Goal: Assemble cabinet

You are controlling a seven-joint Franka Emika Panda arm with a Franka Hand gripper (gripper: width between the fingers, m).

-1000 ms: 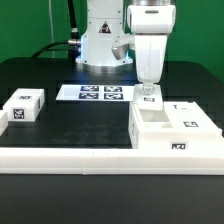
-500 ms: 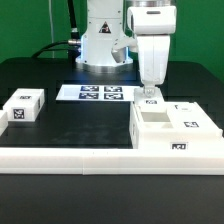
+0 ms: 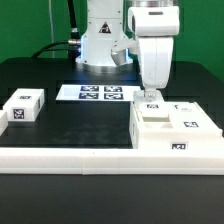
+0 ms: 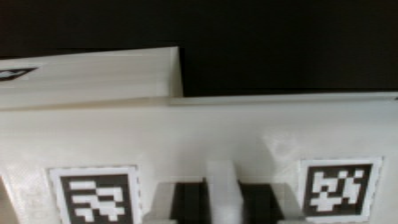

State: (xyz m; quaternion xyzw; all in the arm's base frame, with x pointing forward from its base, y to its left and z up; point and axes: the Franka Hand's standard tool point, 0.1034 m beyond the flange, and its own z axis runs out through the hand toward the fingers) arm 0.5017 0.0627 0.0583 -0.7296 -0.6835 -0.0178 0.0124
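Down at the far edge of the cabinet [image 3: 150, 140]: the white gripper [image 3: 150, 95] of the Panda arm, pointing straight down, fingertips at the white handle of a small tagged piece on the cabinet's back rim. Clamped on that handle, the tips small in the exterior view and blurred in the wrist view. Cabinet resting on the black table [image 3: 80, 125] toward the exterior view's right, a shallow open recess in its top just in front of the gripper, square tags on its top and on its near face, its front just behind the long low white border rail [image 3: 60, 158] along the table's near edge. From the wrist view: the cabinet [image 4: 267, 125] filling most of the picture in white, two black-and-white tags on either side of the dark fingertips closed on a white handle, all out of focus. Well apart, at the exterior view's left, a small white tagged block [image 3: 22, 107], set well back from the rail. Farther back, between the block and the arm's base, the marker board [image 3: 100, 93], flat on the table.
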